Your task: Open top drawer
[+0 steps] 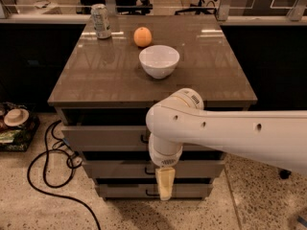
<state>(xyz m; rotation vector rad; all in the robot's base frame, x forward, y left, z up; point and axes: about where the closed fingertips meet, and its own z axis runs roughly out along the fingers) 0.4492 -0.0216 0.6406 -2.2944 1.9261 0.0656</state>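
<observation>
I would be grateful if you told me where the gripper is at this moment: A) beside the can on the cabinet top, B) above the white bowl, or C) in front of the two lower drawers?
C: the gripper hangs tip-down before the two lower drawer fronts, below the top drawer, well clear of the white bowl and can on the cabinet top.

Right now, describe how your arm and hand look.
The arm is a thick, glossy white tube with a rounded elbow, small dark dots along its side and a dotted vent patch on the joint. The hand is pale tan, narrow and blocky, in front of the lower drawers. No cables show on it.
</observation>
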